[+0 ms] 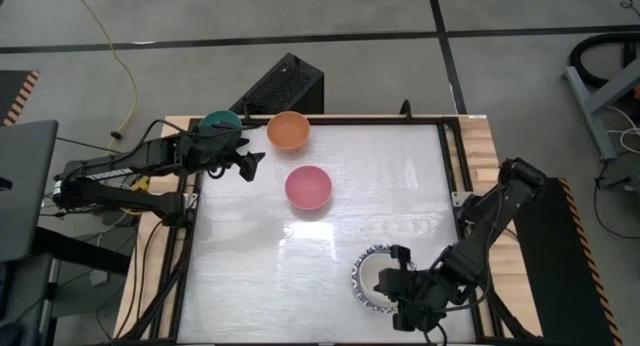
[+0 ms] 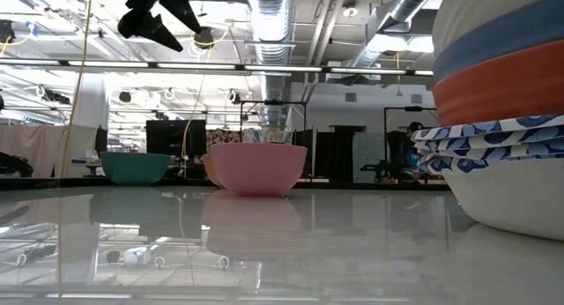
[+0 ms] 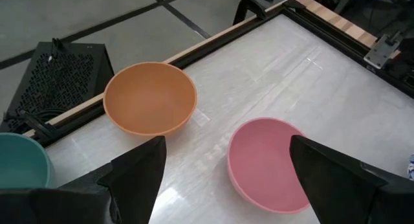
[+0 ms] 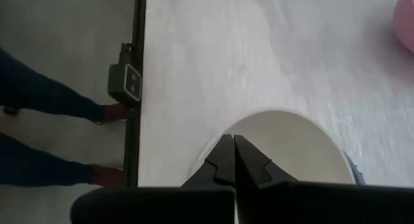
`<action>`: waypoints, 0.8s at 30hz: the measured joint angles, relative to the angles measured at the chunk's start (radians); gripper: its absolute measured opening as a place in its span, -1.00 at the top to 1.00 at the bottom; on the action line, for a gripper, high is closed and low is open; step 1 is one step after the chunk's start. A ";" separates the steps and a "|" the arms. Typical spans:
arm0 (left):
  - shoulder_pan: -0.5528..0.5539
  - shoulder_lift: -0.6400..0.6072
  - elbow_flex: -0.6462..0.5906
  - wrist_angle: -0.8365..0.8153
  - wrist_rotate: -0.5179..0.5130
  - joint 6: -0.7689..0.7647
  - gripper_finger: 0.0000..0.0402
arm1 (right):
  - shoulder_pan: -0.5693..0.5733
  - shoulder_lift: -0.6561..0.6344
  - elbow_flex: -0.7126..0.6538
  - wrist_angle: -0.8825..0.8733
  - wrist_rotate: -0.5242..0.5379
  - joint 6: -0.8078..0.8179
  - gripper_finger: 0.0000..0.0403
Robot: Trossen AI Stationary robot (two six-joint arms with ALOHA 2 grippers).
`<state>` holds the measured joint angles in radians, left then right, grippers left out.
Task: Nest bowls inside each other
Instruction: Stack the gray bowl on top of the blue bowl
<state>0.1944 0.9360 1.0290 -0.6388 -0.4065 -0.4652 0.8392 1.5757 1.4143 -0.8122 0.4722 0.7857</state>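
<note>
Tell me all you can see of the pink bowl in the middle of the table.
The pink bowl is small, round and plain, smooth like plastic, with a thin rim and a deep rounded inside that looks empty. It stands upright, mouth up, on the glossy white table, which mirrors it faintly. Nothing else touches it: the orange bowl sits apart towards the far edge, and the left hand hovers open above, short of it.
</note>
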 joint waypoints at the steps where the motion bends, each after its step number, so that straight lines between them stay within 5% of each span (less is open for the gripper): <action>1: 0.000 0.000 0.000 0.000 0.000 0.000 -0.58 | 0.003 0.000 0.000 0.001 0.001 0.002 0.96; 24: 0.000 0.000 0.000 0.000 -0.002 -0.001 -0.58 | 0.031 0.074 -0.001 -0.012 -0.055 0.026 0.96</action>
<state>0.1944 0.9360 1.0290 -0.6388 -0.4080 -0.4667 0.8702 1.6501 1.4132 -0.8240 0.4171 0.8122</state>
